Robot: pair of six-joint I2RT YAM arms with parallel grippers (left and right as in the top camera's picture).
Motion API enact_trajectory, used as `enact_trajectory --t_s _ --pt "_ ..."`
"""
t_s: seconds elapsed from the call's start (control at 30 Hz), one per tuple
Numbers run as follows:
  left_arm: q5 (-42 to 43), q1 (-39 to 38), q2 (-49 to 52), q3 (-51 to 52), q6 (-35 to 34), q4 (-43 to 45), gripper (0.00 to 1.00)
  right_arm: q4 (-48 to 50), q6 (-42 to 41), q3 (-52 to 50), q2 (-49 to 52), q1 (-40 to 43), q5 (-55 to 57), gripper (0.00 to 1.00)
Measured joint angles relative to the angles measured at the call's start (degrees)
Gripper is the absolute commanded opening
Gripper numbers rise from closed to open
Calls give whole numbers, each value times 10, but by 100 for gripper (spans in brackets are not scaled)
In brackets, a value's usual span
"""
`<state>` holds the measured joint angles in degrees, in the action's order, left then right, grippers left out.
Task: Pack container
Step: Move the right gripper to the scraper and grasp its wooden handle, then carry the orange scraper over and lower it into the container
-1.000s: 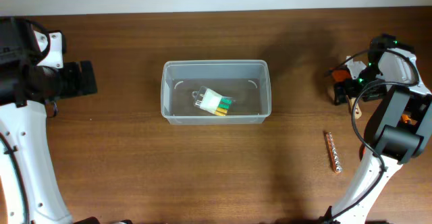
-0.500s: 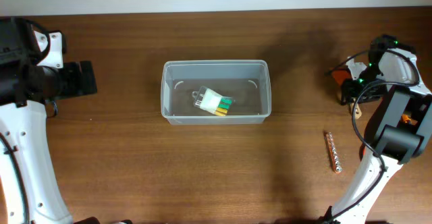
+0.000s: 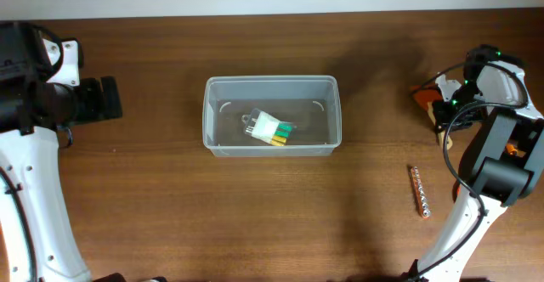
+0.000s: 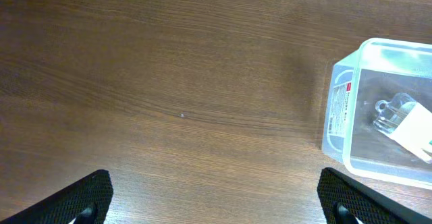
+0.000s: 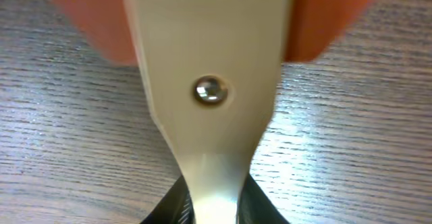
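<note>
The right gripper (image 3: 442,105) sat at the far right of the table. Its jaws were drawn in close on the narrow pale stem of an orange-headed tool (image 3: 421,97). The right wrist view showed dark fingers (image 5: 177,207) hugging that stem on either side, so it looked like a grip.

The container (image 3: 206,116) stood mid-table, well apart to the gripper's left and at about the same depth. Its long axis ran left to right, so the short right-hand wall faced the gripper. A small clear pack (image 3: 270,127) already lay inside.

The left gripper (image 3: 106,98) hung about as far off on the container's other side, jaws wide and empty. The carry therefore probably fell to the right arm, straight leftward over the near rim. A beaded rod (image 3: 418,191) lay nearer, on the right.
</note>
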<state>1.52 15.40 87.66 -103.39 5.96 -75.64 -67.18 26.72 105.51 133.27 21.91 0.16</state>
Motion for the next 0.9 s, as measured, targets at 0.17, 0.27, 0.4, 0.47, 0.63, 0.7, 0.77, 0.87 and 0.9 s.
enact_trajectory --t_s 0.17,0.27,0.4,0.47,0.63,0.7,0.77,0.87,0.9 --pt "0 0 0 0 0 0 99 -4 -11 1 0 0 0 17" --pt "0 0 0 0 0 1 99 -21 -14 9 1 0 0 17" --pt "0 0 0 0 0 4 99 -55 -15 45 2 -1 0 17" --pt "0 0 0 0 0 4 99 -71 -15 73 2 -3 -2 17" --pt "0 0 0 0 0 7 99 -141 -17 184 2 -26 -18 17" --pt "0 0 0 0 0 7 99 -174 -19 241 2 -44 -26 17" --pt "0 0 0 0 0 7 99 -201 -21 297 2 -69 -34 17" --pt "0 0 0 0 0 8 99 -234 -22 375 2 -118 -47 17" --pt "0 0 0 0 0 8 99 -241 -21 394 2 -134 -50 18"
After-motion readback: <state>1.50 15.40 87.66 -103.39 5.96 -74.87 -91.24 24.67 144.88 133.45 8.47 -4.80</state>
